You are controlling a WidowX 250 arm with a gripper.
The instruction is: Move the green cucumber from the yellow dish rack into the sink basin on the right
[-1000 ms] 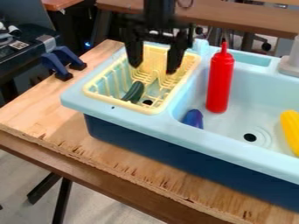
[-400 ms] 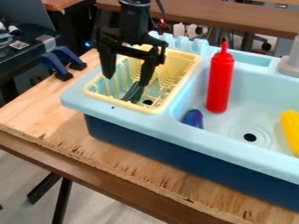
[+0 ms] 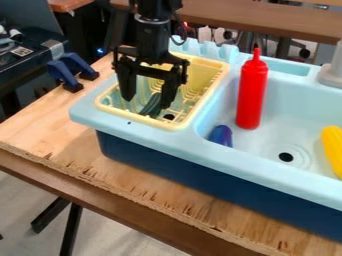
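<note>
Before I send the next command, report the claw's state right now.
Claw: open, fingers apart, nothing held; it hangs over the yellow rack, near the dark green item inside.

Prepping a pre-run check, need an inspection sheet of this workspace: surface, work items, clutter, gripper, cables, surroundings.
Surface: wooden tabletop, front edge rough; toy sink on it.
Work items: dark green object inside yellow basket.
Clutter: red bottle upright in basin; purple object and yellow object also there.
Gripper: black gripper open, fingers down at basket, near green object.
Cables: black cable curves beside arm.
Surroundings: blue clamps at table's far-left edge.
</note>
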